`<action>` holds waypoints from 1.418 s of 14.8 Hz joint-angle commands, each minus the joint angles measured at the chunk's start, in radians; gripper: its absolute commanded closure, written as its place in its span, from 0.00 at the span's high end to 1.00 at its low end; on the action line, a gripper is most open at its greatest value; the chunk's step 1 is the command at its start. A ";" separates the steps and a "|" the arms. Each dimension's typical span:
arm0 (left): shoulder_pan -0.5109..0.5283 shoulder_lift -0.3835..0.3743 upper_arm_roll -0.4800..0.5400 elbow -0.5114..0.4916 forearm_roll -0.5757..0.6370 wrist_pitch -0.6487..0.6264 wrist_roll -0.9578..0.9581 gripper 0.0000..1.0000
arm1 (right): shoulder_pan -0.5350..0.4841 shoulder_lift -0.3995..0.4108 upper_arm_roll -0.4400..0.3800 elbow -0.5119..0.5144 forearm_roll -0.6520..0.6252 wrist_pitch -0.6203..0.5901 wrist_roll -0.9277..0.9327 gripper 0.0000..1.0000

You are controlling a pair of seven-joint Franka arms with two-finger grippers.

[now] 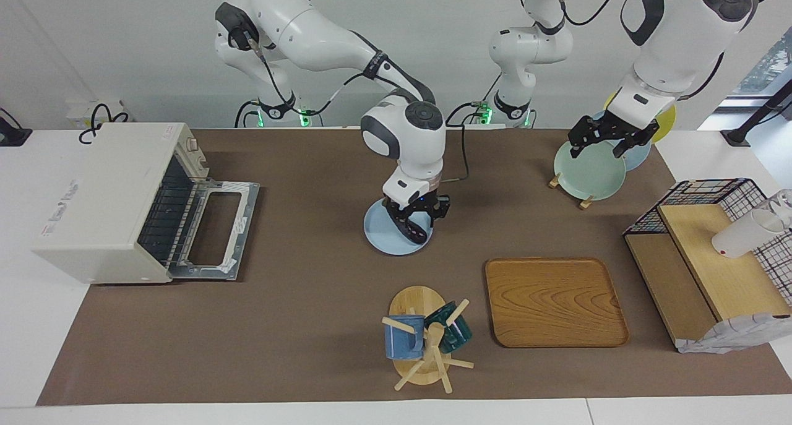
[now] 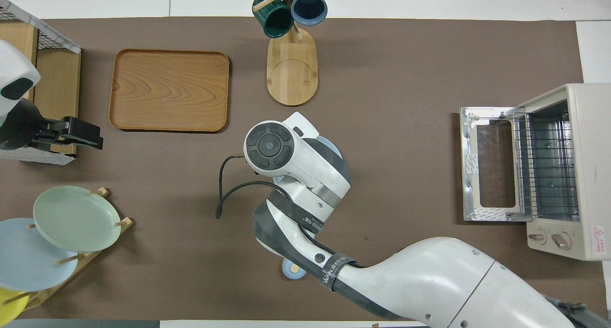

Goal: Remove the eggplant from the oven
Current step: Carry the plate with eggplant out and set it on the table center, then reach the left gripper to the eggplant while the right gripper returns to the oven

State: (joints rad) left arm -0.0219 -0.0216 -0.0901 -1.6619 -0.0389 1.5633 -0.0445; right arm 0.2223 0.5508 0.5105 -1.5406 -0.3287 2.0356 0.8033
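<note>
The cream-white oven stands at the right arm's end of the table with its door folded down flat; only the bare wire rack shows inside. My right gripper is low over a light blue plate at the table's middle. It is opening around the dark eggplant, whose lower end hangs down to the plate. In the overhead view the right arm hides both gripper and eggplant. My left gripper waits, open, over the plate rack.
A wooden tray and a mug tree with two mugs lie farther from the robots than the plate. A rack of plates and a wire-and-wood shelf stand toward the left arm's end.
</note>
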 commanded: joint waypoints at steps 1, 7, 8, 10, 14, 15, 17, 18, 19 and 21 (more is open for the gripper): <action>-0.004 -0.018 -0.008 -0.036 0.019 0.021 -0.024 1.00 | -0.134 -0.090 0.037 -0.027 0.019 -0.154 -0.194 0.44; -0.111 -0.043 -0.016 -0.209 0.007 0.193 -0.234 1.00 | -0.357 -0.279 0.036 -0.336 0.005 -0.191 -0.279 0.00; -0.159 -0.022 -0.017 -0.228 0.004 0.242 -0.292 1.00 | -0.383 -0.304 0.033 -0.401 -0.021 -0.163 -0.308 0.00; -0.287 0.069 -0.016 -0.225 -0.042 0.372 -0.435 1.00 | -0.458 -0.319 0.034 -0.466 -0.062 -0.091 -0.354 0.00; -0.470 0.172 -0.017 -0.223 -0.058 0.536 -0.541 1.00 | -0.526 -0.318 0.033 -0.544 -0.122 0.012 -0.374 0.00; -0.499 0.187 -0.016 -0.228 -0.071 0.570 -0.552 1.00 | -0.547 -0.318 0.034 -0.555 -0.128 0.027 -0.377 0.00; -0.556 0.238 -0.016 -0.222 -0.088 0.633 -0.583 1.00 | -0.567 -0.311 0.033 -0.576 -0.130 0.082 -0.407 0.00; -0.581 0.259 -0.016 -0.223 -0.088 0.671 -0.583 1.00 | -0.580 -0.310 0.033 -0.578 -0.136 0.089 -0.430 0.00; -0.596 0.287 -0.016 -0.222 -0.088 0.704 -0.581 1.00 | -0.590 -0.310 0.033 -0.578 -0.145 0.090 -0.450 0.00; -0.621 0.342 -0.016 -0.217 -0.085 0.773 -0.571 1.00 | -0.613 -0.307 0.033 -0.581 -0.168 0.094 -0.481 0.00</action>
State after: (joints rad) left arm -0.6084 0.2636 -0.1253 -1.8905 -0.1084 2.2690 -0.6246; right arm -0.3490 0.2684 0.5280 -2.0897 -0.4668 2.1023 0.3635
